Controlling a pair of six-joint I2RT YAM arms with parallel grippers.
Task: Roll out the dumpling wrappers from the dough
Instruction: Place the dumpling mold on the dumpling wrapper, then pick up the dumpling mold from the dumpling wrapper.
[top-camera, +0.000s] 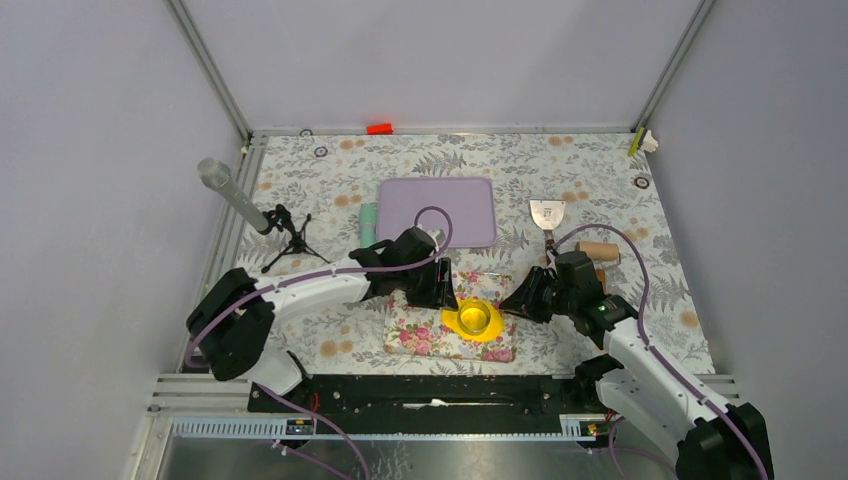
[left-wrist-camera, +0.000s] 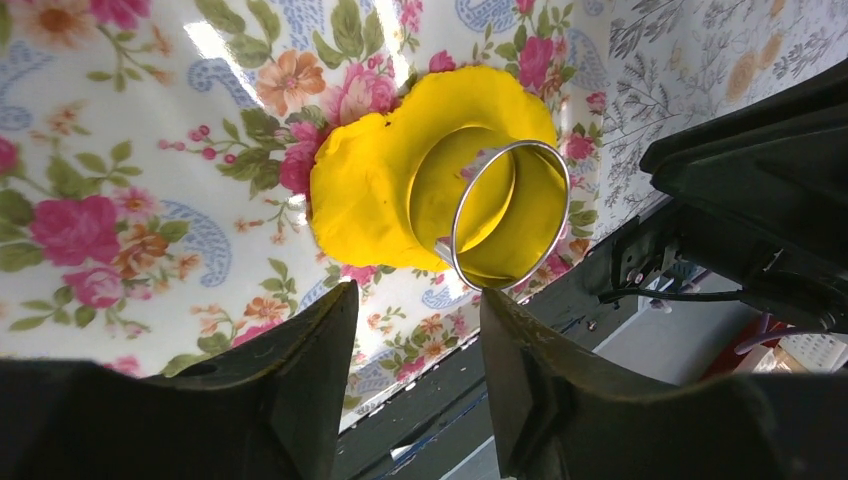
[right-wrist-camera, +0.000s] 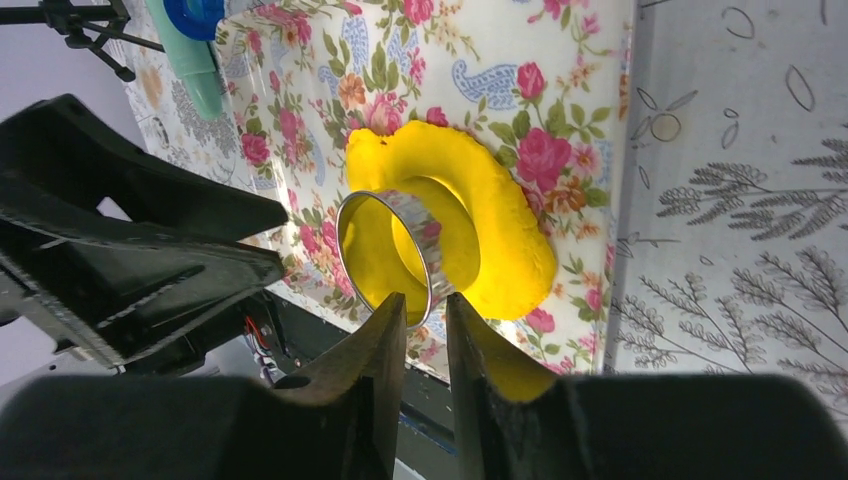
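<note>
On the floral mat (top-camera: 420, 335), towards its right end, the dough (left-wrist-camera: 365, 190) lies as a flattened, uneven yellow sheet with a metal ring (left-wrist-camera: 510, 215) standing on it; the ring shows yellow inside it as well; left of the ring the left gripper (left-wrist-camera: 418, 300) hangs with its fingers spread and nothing between them, the tips just short of the ring; from the mat's right side the right gripper (right-wrist-camera: 425, 305) reaches in, its fingers drawn narrow with nothing between the tips

The mat sits near the front of a table spread with a pale cloth (top-camera: 620, 200) printed with grey ferns and orange blossoms; behind the mat lies a lilac board (top-camera: 437, 212), and at that board's left a mint-green object (top-camera: 368, 222); behind the mat and to its right rests a steel scraper (top-camera: 546, 213), with a brown wooden cylinder (top-camera: 598, 250) a little nearer; well to the mat's left a small black tripod (top-camera: 290, 240) carries a tilted grey tube (top-camera: 228, 190); a small red object (top-camera: 379, 128) sits at the table's far edge; plain grey walls (top-camera: 430, 60) close the table in on three sides, with metal posts in the back corners; in front of the mat runs a black rail (top-camera: 420, 390)
</note>
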